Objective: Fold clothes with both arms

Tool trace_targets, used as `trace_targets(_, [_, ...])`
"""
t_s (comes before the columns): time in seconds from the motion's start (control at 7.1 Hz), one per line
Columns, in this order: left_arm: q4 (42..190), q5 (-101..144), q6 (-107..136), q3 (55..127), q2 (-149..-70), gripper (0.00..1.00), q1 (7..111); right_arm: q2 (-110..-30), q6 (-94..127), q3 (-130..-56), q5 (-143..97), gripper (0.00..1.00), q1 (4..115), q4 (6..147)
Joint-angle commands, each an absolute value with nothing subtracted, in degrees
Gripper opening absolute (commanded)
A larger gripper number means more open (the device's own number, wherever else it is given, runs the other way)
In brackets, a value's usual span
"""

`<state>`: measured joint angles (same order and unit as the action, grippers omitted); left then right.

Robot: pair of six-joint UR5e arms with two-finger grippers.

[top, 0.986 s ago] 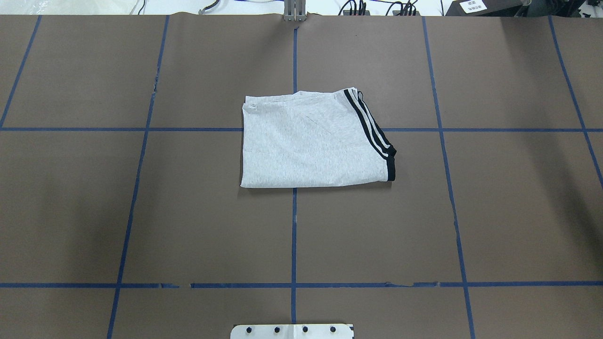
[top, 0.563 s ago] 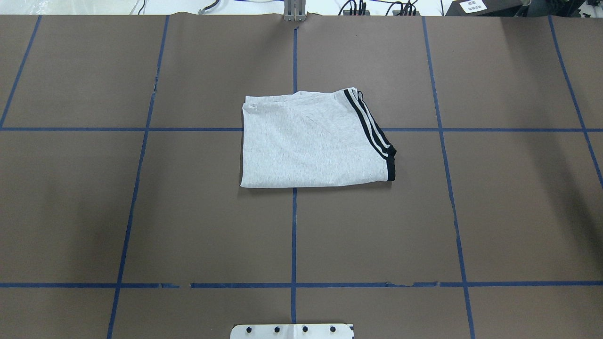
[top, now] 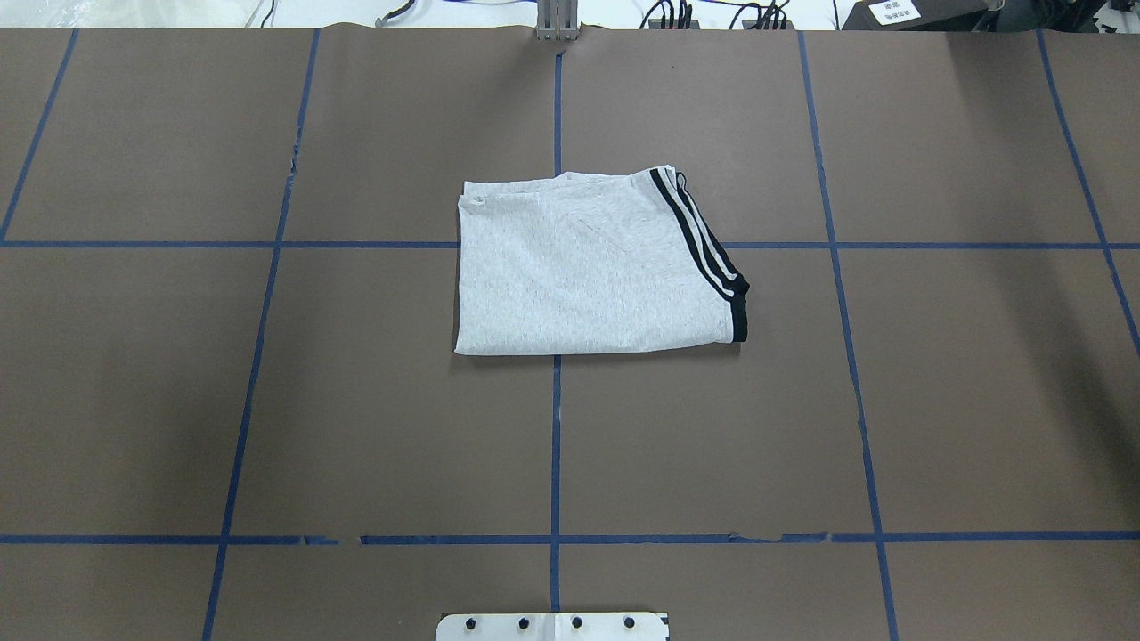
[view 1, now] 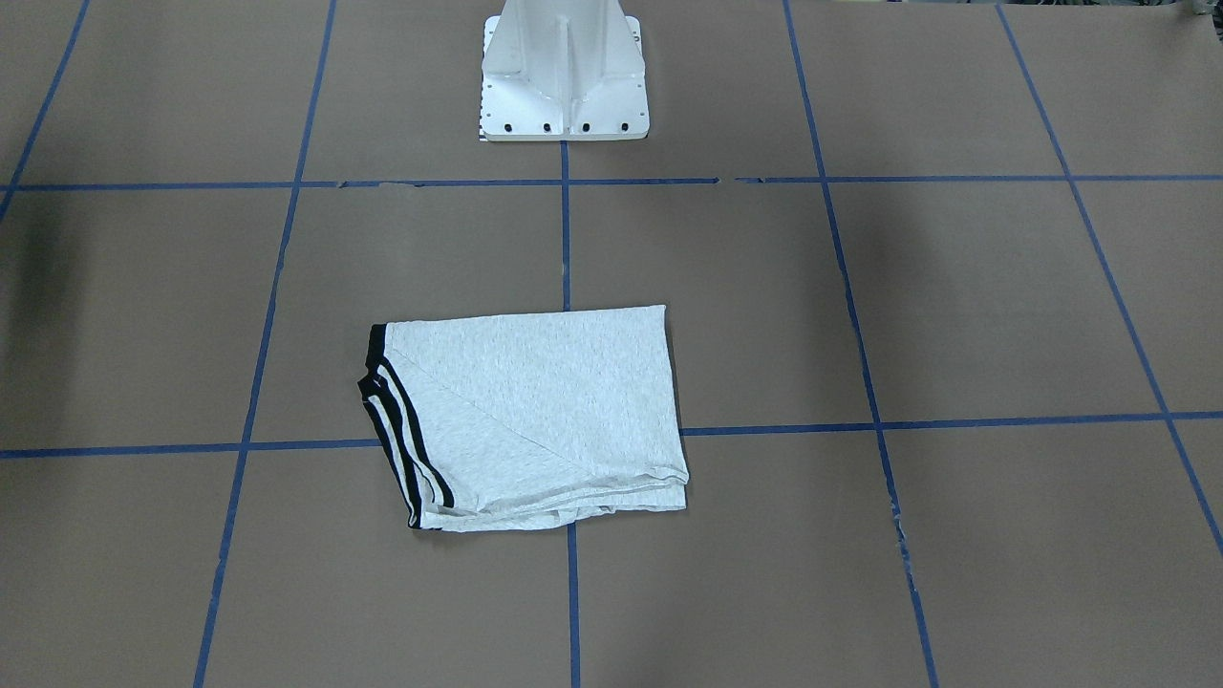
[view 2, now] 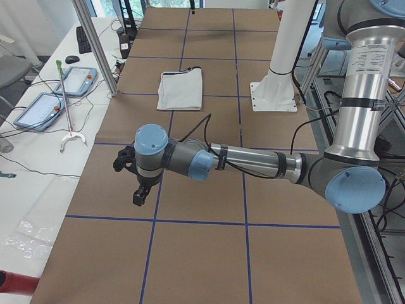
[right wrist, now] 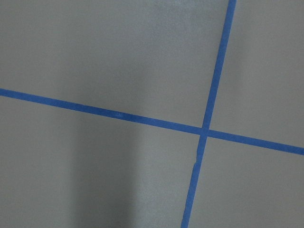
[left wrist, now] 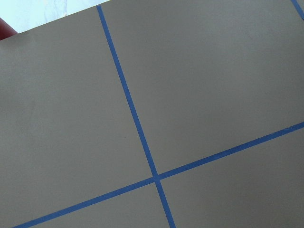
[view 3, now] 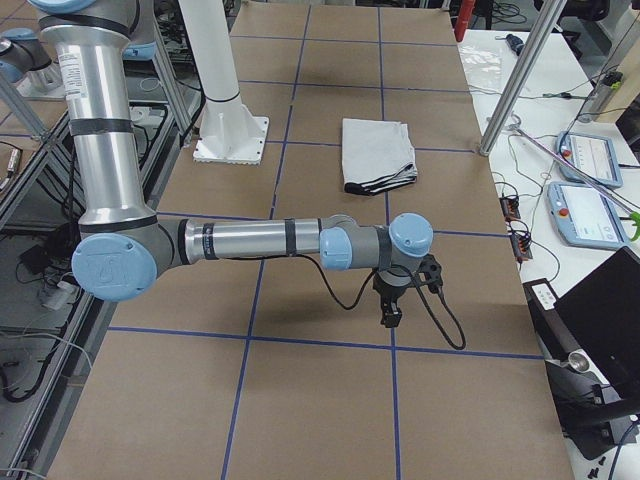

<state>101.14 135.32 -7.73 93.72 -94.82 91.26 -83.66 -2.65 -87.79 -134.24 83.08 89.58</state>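
Observation:
The grey T-shirt [top: 592, 267] lies folded into a flat rectangle at the middle of the table, its black double stripes along one side. It also shows in the front view [view 1: 525, 420], the left side view [view 2: 180, 88] and the right side view [view 3: 377, 153]. The printed head is hidden. My left gripper [view 2: 138, 199] hangs above the table's left end, far from the shirt. My right gripper [view 3: 389, 318] hangs above the right end, also far from it. Both show only in the side views, so I cannot tell whether they are open or shut.
The brown table cover [top: 356, 427] carries a grid of blue tape lines. The white pedestal base [view 1: 562, 76] stands at the robot's edge. Teach pendants [view 2: 47, 101] and cables lie on the white bench beyond the far edge. A metal post [view 3: 520, 75] stands at that edge.

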Motion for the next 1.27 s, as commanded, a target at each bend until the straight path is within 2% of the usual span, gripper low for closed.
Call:
trace_targets(0.0, [101.34, 135.53, -7.73, 94.04, -94.83, 1.0, 91.14, -83.58, -2.29, -87.36, -134.03, 1.0, 82.88, 89.21])
trace_targets(1.13, [101.6, 135.7, -7.73, 94.31, -95.18, 1.0, 91.06, -83.5, -2.2, -86.31, -134.3, 1.0, 82.79, 84.99])
